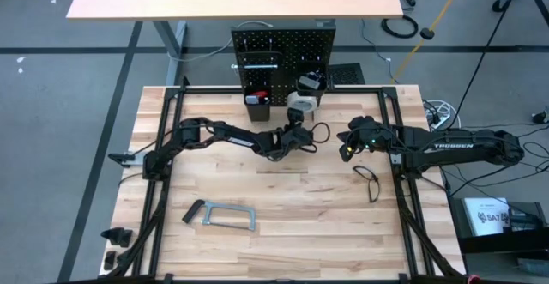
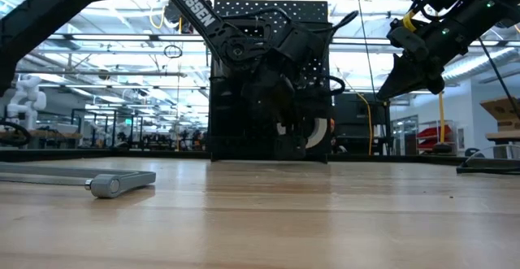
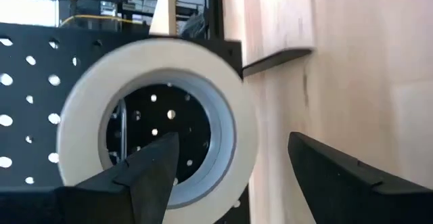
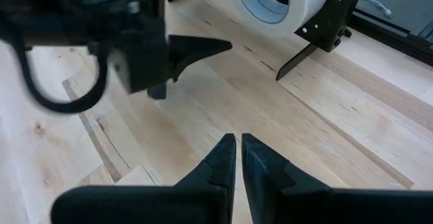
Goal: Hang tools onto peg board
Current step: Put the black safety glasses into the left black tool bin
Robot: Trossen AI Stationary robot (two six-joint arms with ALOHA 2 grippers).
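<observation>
Step in hand, as judged: the white tape roll (image 3: 157, 119) is being dealt with at the peg board (image 1: 283, 57). The roll is seen at the board's lower right, roughly 12 o'clock from table centre in the high view. Whether it is already seated on a hook or only resting against the panel cannot be told.

Left gripper (image 1: 296, 135) is moving just at 6 o'clock of the roll. In the left wrist view its jaws are spread apart; one finger shows in front of the roll's core, the other out past the rim over the wood. Contact with the roll cannot be confirmed, so a grip is not assumed.

Right gripper (image 4: 238, 158) is held above the table at about 2 o'clock of centre, jaws closed together on nothing.

Not yet hung: the grey bar clamp (image 1: 225, 216) lies flat at about 7 o'clock; the black eyeglasses (image 1: 369, 182) lie at about 4 o'clock, just beside the right arm. A red-handled tool (image 1: 260, 99) is seen in the board's left bin.

Next move, as judged: if the roll is seated, a straight retreat of the left gripper is called for, without dragging the roll off. The eyeglasses are nearest for the right gripper; its jaws would have to be opened first.
</observation>
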